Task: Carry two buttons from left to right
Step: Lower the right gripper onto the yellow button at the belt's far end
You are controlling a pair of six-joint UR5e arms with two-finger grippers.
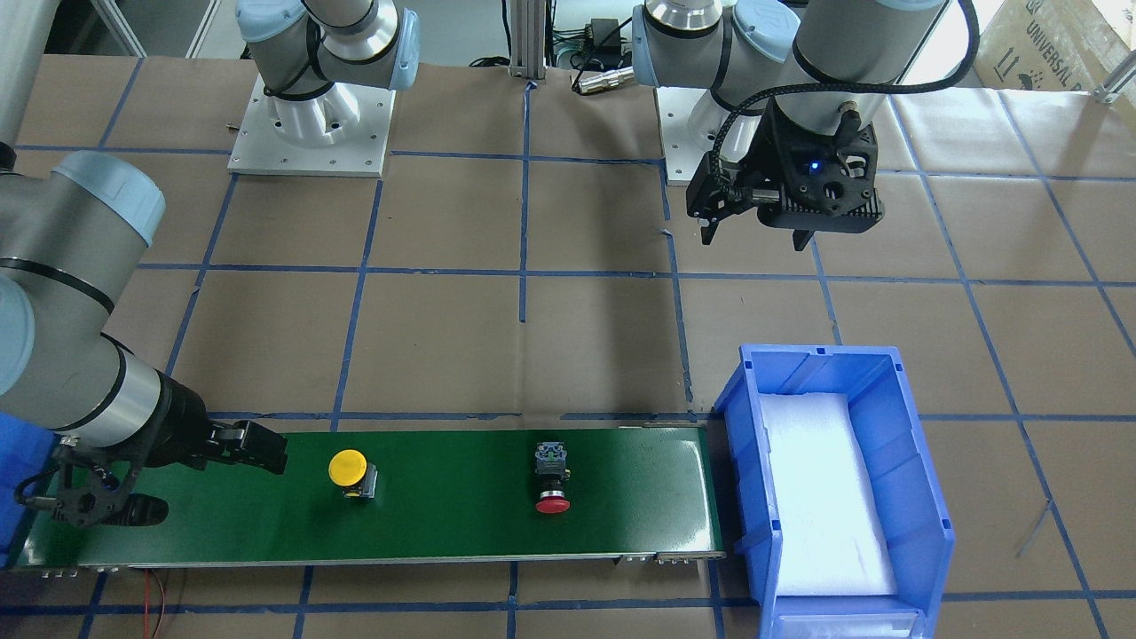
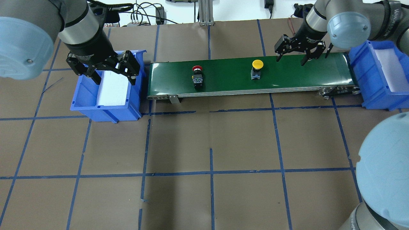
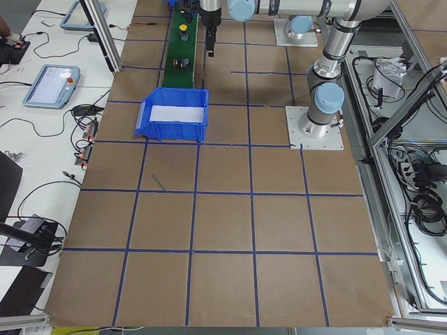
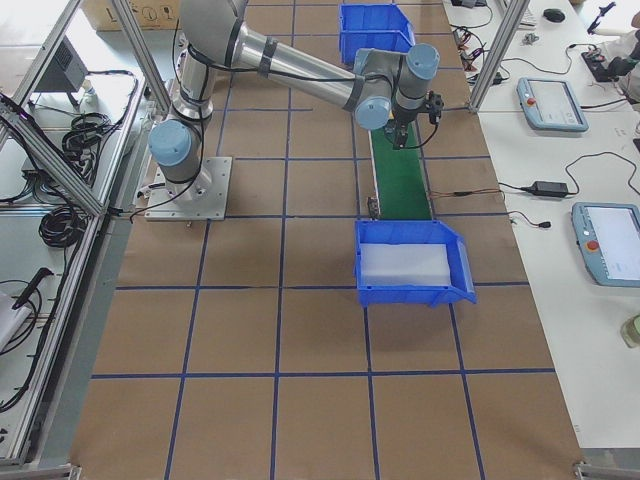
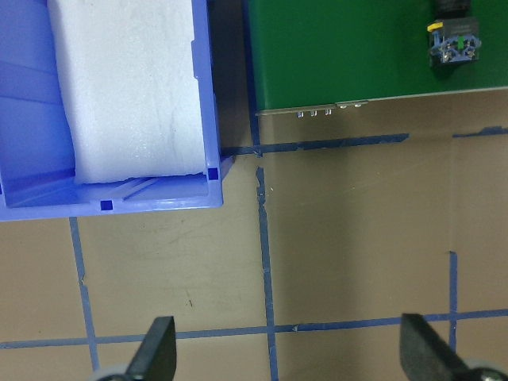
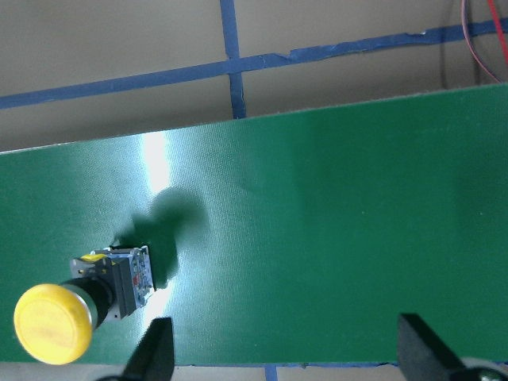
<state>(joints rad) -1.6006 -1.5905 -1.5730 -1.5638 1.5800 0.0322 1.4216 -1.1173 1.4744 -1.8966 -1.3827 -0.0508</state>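
The yellow-capped button (image 1: 348,468) stands upright on the green conveyor belt (image 1: 444,524), and also shows in the overhead view (image 2: 257,65) and the right wrist view (image 6: 51,324). The red-capped button (image 1: 552,504) lies on its side further along the belt toward the robot's left (image 2: 197,68); its body shows in the left wrist view (image 5: 454,44). My right gripper (image 2: 290,61) is open and empty, over the belt to the right of the yellow button. My left gripper (image 2: 112,76) is open and empty, above the table beside the left blue bin (image 2: 105,108).
The left blue bin (image 1: 923,497) has white foam inside and stands at the belt's left end. A second blue bin (image 2: 380,92) with white foam stands at the belt's right end. Brown paper with blue tape lines covers the table (image 2: 211,143).
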